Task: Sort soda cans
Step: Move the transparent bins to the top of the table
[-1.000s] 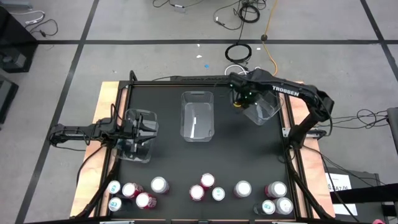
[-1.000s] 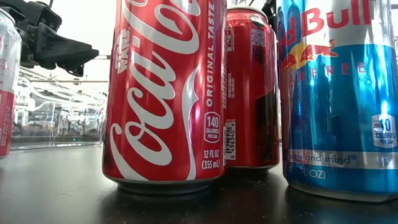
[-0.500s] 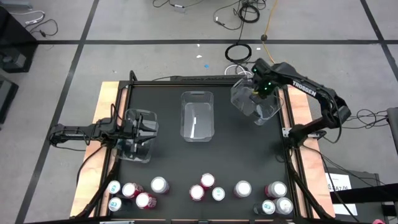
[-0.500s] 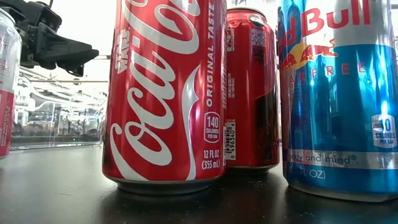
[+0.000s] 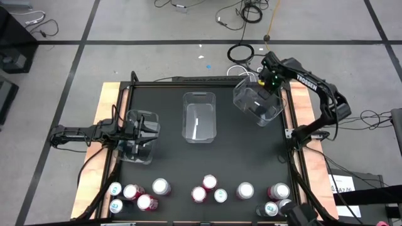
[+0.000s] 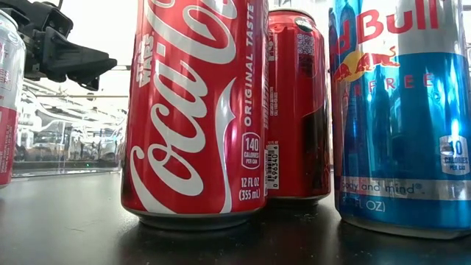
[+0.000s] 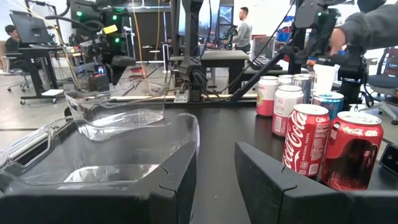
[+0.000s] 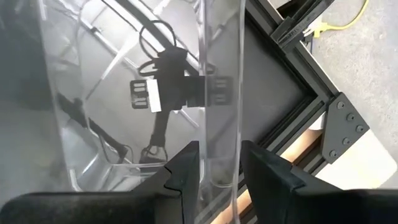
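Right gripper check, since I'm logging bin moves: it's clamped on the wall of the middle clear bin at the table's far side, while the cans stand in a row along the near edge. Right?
Not the middle bin. The right gripper straddles the wall of the right-hand clear bin, as the high view shows; the middle bin stands untouched. The cans do stand along the near edge.

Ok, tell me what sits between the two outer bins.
In the high view, a third clear bin stands upright between the left bin and the right bin, on bare black table.
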Controlling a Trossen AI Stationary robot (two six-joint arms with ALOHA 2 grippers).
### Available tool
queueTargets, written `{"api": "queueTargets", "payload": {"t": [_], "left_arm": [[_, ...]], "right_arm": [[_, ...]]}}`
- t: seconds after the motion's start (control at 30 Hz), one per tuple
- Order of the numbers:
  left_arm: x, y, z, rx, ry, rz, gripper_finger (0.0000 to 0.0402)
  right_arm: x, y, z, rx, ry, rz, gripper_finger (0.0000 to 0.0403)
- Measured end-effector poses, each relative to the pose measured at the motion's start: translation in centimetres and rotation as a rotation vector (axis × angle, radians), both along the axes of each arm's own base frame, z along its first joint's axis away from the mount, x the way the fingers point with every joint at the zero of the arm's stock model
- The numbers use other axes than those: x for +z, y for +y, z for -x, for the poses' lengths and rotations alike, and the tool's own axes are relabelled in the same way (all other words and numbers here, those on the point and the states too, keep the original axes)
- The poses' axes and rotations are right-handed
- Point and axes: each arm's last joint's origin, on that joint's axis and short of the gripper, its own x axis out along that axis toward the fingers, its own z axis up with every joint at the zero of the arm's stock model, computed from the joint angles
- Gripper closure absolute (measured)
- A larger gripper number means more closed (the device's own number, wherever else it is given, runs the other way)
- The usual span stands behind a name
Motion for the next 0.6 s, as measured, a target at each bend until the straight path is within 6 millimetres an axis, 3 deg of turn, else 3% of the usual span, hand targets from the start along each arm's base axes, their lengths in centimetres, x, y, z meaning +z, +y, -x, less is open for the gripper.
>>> {"api": "queueTargets", "payload": {"t": [0.43, 0.6], "left_arm": [[0.0, 0.0, 0.0, 0.000, 0.000, 0.000, 0.0281], [0.0, 0.0, 0.0, 0.000, 0.000, 0.000, 0.0281]], "right_arm": [[-2.1, -1.7, -0.1, 0.010, 0.006, -0.051, 0.0293], [-3.6, -2.4, -0.4, -0.001, 0.029, -0.085, 0.0332]]}}
